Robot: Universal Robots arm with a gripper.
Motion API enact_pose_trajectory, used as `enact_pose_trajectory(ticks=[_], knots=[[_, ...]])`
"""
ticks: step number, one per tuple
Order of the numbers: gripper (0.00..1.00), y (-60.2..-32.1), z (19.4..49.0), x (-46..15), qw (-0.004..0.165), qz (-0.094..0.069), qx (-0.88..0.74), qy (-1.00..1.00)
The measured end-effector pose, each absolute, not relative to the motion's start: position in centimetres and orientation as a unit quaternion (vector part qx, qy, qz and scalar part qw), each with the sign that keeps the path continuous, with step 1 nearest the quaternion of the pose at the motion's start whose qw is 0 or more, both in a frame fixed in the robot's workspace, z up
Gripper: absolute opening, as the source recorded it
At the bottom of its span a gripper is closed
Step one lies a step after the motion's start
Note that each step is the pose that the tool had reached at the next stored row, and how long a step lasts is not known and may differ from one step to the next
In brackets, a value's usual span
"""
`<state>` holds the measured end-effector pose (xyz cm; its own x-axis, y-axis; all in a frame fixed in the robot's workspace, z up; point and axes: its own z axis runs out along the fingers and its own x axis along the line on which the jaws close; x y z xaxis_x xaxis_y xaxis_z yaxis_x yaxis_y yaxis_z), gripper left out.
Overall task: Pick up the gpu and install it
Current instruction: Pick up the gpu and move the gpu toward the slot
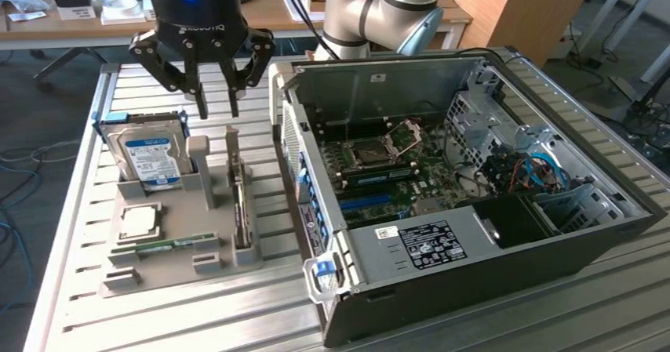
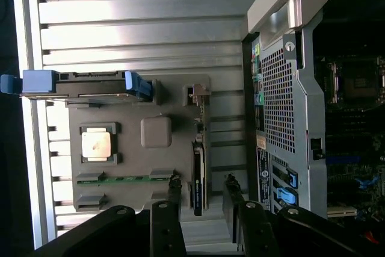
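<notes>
green gpu [image 2: 198, 173] on edge in tray [image 2: 129, 161], straight under gripper [image 2: 202, 181]; long axis lined up btw part-open fingers [image 2: 174, 189], not gripped.

A slatted metal desk [image 1: 75, 234] carries a grey holder [image 1: 178, 273] and, just beside it on the exterior view's right, an open black computer case [image 1: 586, 246] lying on its side, its motherboard [image 1: 393, 172] exposed. In the holder a hard drive [image 1: 150, 157] with a blue-white label stands upright; a square processor [image 1: 140, 221] lies flat and a narrow green memory stick [image 1: 168, 247] stands on its long edge near it
</notes>
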<state>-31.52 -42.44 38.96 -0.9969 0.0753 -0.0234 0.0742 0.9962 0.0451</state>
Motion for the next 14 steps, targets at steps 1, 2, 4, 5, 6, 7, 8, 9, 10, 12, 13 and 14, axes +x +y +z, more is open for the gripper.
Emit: enact_pose_trajectory(ticks=[1,2,4,5,6,7,8,9,10,12,13,14], knots=[[0.42,-42.44,38.96,-31.52,0.013,0.022,0.037,0.999],[0.42,-42.44,38.96,-31.52,0.012,0.022,0.037,0.999],[0.42,-42.44,38.96,-31.52,0.012,0.022,0.037,0.999],[0.42,-42.44,38.96,-31.52,0.013,0.022,0.037,0.999],[0.42,-42.44,38.96,-31.52,0.013,0.022,0.037,0.999],[0.42,-42.44,38.96,-31.52,0.012,0.022,0.037,0.999],[0.42,-42.44,38.96,-31.52,0.012,0.022,0.037,0.999],[0.42,-42.44,38.96,-31.52,0.013,0.022,0.037,0.999],[0.42,-42.44,38.96,-31.52,0.013,0.022,0.037,0.999],[0.42,-42.44,38.96,-31.52,0.013,0.022,0.037,0.999],[0.42,-42.44,38.96,-31.52,0.013,0.022,0.037,0.999],[0.42,-42.44,38.94,-31.52,0.012,0.022,0.037,0.999]])
